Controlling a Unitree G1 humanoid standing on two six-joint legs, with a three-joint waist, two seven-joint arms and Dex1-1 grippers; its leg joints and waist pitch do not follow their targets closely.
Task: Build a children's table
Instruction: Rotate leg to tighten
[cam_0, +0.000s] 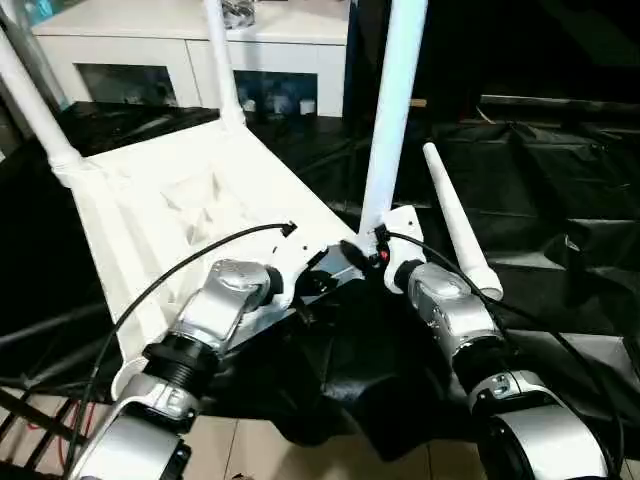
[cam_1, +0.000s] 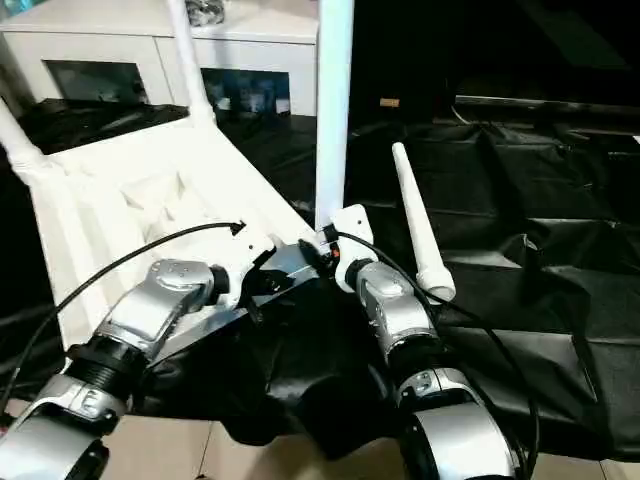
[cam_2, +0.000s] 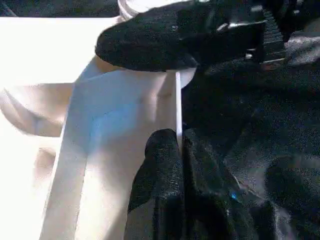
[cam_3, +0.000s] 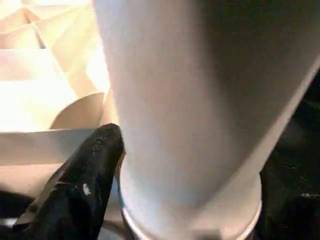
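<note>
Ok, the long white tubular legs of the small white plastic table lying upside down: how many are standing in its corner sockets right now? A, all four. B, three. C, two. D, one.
B: three legs rise from the upturned table top, at the far-left corner, the far corner and the near-right corner, while the fourth leg lies loose on the black drape.
</note>
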